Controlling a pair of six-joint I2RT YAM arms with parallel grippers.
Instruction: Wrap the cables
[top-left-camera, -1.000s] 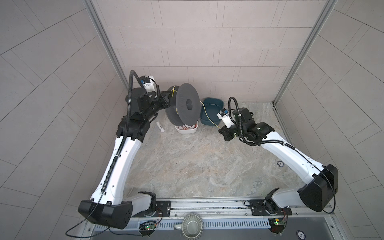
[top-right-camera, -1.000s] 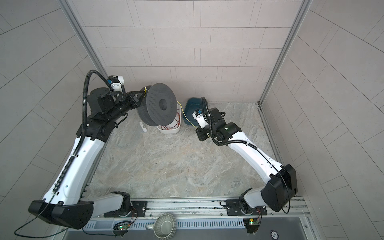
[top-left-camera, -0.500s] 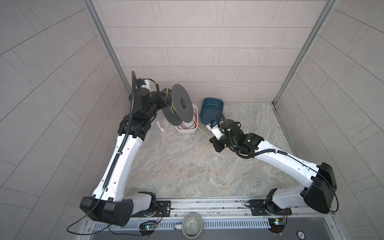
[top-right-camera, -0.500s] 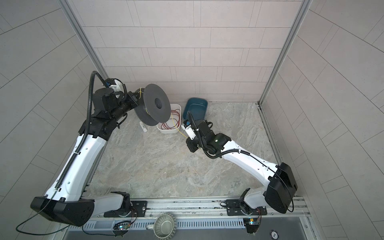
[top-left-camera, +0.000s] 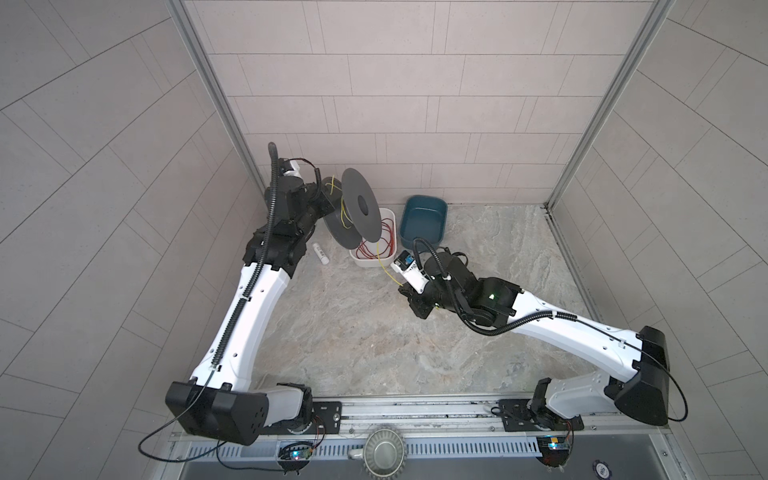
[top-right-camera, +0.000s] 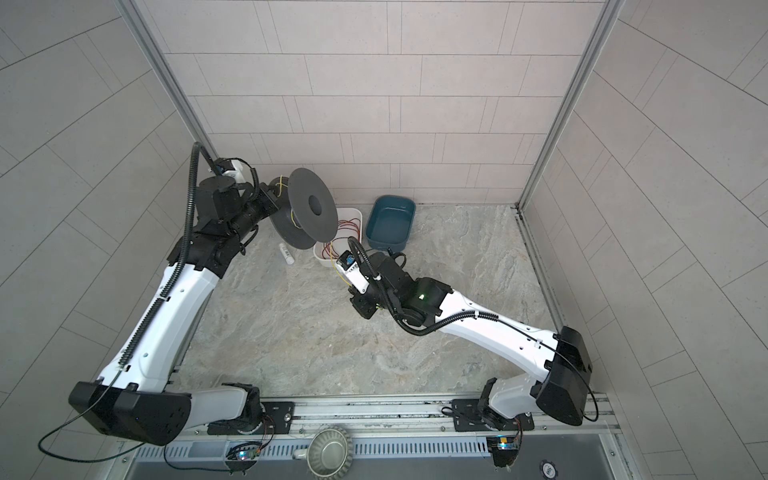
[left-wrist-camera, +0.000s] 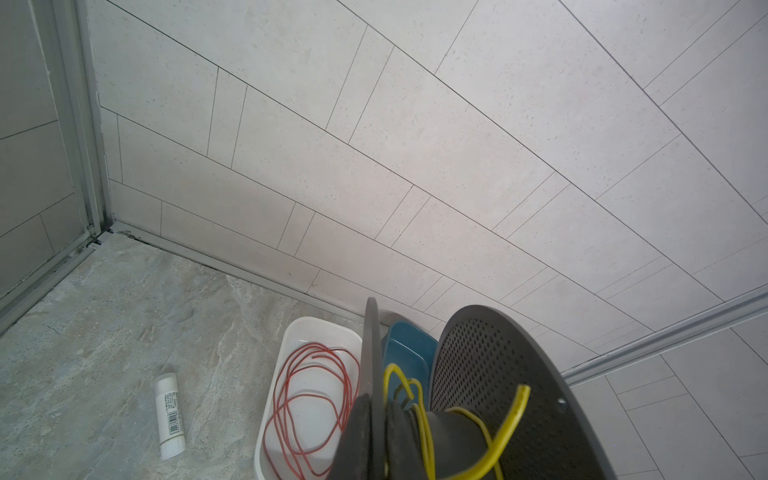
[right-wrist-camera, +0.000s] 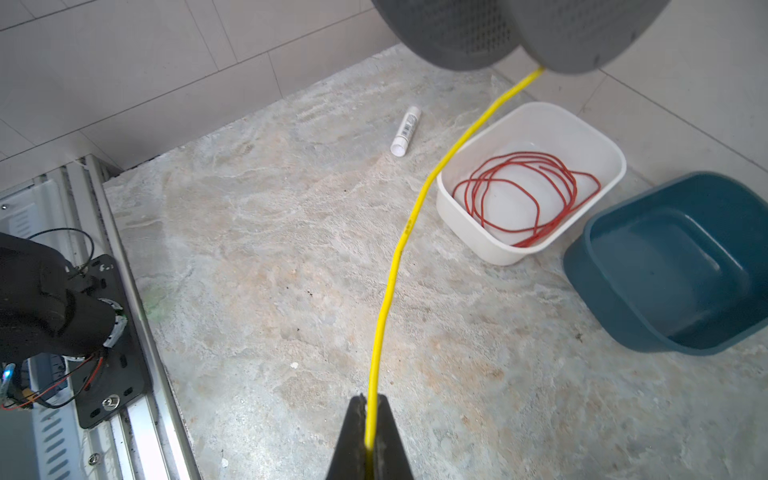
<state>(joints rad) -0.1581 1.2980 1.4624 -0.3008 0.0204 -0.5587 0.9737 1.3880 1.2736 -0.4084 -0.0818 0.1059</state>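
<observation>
1. Near the upper middle of both top views, the left gripper (top-left-camera: 326, 203) held a grey spool (top-left-camera: 360, 207) clear of the marbled tabletop (top-left-camera: 353, 332). The left wrist view showed its fingers (left-wrist-camera: 358, 436) closed narrowly on one thin flange.
2. A few loose turns of the yellow cable (left-wrist-camera: 420, 415) lay round the spool's hub between the two flanges. One cut end stuck out beside the perforated flange.
3. From the spool the cable dropped in a bowed line across the near edge of a white bin (right-wrist-camera: 465, 226). It ran on to the right gripper (right-wrist-camera: 368, 419), just right of centre in the top views.
4. The right gripper's jaws were pinched tight on the cable, with the strand passing between them.
5. Red wire (right-wrist-camera: 524, 199) lay coiled inside the white bin, which stood partly beneath the spool.
6. A dark blue bin (top-left-camera: 424, 220) stood just to the right of the white one. Whether the two touched could not be told.
7. A small white tube (top-left-camera: 321, 254) lay on the tabletop left of the white bin, below the left gripper in the frame.
</observation>
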